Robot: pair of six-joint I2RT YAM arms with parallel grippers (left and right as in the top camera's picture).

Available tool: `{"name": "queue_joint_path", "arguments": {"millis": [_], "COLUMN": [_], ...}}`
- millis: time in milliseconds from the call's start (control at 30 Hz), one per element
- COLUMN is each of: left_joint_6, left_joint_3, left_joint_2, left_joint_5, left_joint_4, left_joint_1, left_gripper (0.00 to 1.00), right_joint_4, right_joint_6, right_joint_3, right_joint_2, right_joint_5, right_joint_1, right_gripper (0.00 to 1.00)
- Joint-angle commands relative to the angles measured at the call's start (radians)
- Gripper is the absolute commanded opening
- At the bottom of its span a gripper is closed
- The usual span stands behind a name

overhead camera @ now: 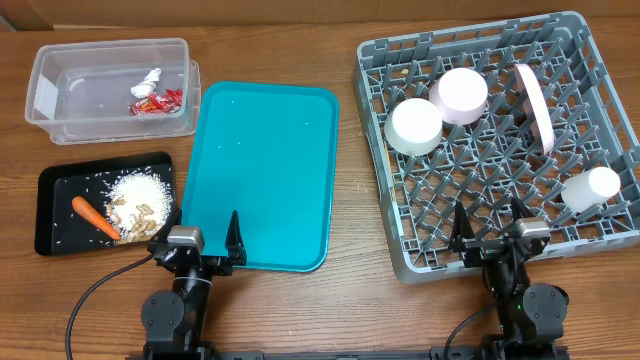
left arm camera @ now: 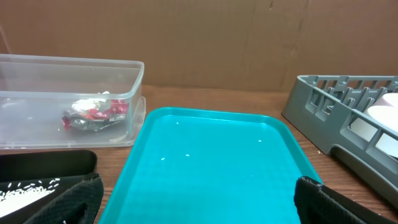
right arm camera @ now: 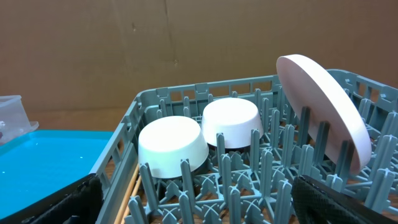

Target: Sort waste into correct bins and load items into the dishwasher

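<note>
The clear tub (overhead camera: pixel 70 75) holds the white tissue (overhead camera: pixel 146 82) and red wrapper (overhead camera: pixel 160 101). The black tray (overhead camera: pixel 60 215) holds rice (overhead camera: pixel 138 187), nut bits (overhead camera: pixel 138 215) and the carrot (overhead camera: pixel 95 217). The grey rack (overhead camera: pixel 470 30) holds two upturned bowls (overhead camera: pixel 415 127) (overhead camera: pixel 458 95), an upright plate (overhead camera: pixel 535 105) and the cup (overhead camera: pixel 590 188). Chopsticks (right arm camera: pixel 127 196) lie along its left wall. My left gripper (overhead camera: pixel 200 245) is open and empty at the teal tray's near edge. My right gripper (overhead camera: pixel 489 228) is open and empty over the rack's near edge.
The teal tray (overhead camera: pixel 262 175) lies between the bins and the rack, with nothing on it. A brown cardboard wall (left arm camera: pixel 199 43) stands behind the table. Bare wood shows between the tray and the rack.
</note>
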Motion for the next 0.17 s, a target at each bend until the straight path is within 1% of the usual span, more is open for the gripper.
{"name": "queue_joint_path", "arguments": {"millis": [0, 133], "left_joint_6": [0.014, 0.014], "left_joint_3": [-0.003, -0.003], "left_joint_2": [-0.009, -0.009], "left_joint_5": [0.018, 0.018], "left_joint_4": [-0.001, -0.001], "left_joint_1": [0.005, 0.005], "left_gripper": [1.0, 1.0], "right_joint_4": [0.006, 0.006], "right_joint_6": [-0.003, -0.003], "right_joint_3": [-0.011, -0.011], "right_joint_2": [-0.01, -0.01], "right_joint_5": [0.006, 0.006], "right_joint_1": [0.006, 0.006], "right_gripper": [1.0, 1.0]}}
